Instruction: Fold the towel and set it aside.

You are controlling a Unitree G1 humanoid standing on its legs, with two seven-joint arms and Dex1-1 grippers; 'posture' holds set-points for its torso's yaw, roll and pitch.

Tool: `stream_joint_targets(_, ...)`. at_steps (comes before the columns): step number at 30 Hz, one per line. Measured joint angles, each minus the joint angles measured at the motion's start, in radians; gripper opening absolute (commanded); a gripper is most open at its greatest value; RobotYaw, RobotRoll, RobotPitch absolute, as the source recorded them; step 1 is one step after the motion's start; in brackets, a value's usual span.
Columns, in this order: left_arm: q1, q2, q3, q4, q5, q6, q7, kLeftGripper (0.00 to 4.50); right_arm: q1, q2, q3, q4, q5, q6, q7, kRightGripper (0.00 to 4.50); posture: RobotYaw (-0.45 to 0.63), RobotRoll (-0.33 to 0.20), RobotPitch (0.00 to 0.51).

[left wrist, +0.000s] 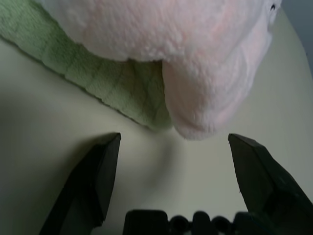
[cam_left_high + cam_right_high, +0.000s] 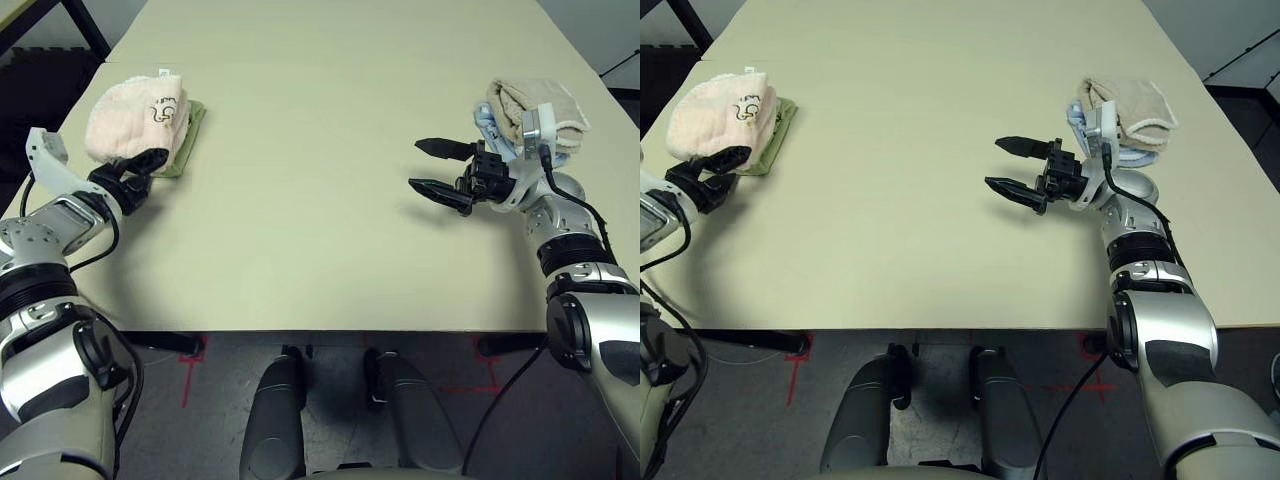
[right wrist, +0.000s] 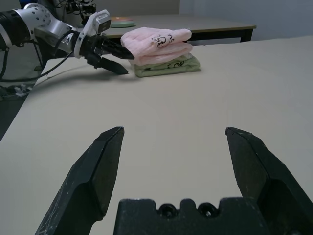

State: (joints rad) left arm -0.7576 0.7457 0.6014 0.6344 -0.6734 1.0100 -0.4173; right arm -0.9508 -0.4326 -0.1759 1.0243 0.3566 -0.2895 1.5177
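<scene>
Pink towel (image 2: 135, 115) | folded atop green towel (image 2: 190, 145) | both hands wide open, empty

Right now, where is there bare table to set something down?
The wide middle of the table, between the pink towel and the right gripper. Crowded: the left side by the towels and left gripper.

Lab-like room: bare floor (image 2: 330, 430), red tape marks (image 2: 188, 372), plain worktable (image 2: 320, 200).
</scene>
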Motion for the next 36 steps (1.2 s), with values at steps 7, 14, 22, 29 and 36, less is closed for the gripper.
stream_joint_targets(7,0.183,0.154,-0.1,-0.485,-0.109,0.147,-0.252,4.45,-0.017,0.039,-0.008,0.014,-0.006,0.011,-0.138,4.5,0.01,0.0,0.175)
stream_joint_targets(14,0.192,-0.105,-0.103,-0.585,0.044,-0.283,-0.08,4.45,-0.006,0.197,-0.071,0.038,-0.03,-0.069,-0.634,4.5,0.02,0.0,0.166)
stream_joint_targets(22,0.09,-0.276,-0.211,-0.279,0.31,-0.785,0.09,4.45,-0.075,0.23,-0.075,0.138,-0.126,-0.147,-1.056,4.5,0.01,0.0,0.17)
stream_joint_targets(29,-0.021,-0.283,-0.317,0.051,0.489,-1.111,0.138,4.45,-0.123,0.183,-0.074,0.22,-0.184,-0.105,-1.196,4.5,-0.03,0.0,0.158)
stream_joint_targets(36,-0.007,-0.302,-0.36,0.166,0.505,-1.293,-0.003,4.45,-0.074,0.161,-0.12,0.238,-0.179,-0.117,-1.246,4.5,-0.04,0.0,0.161)
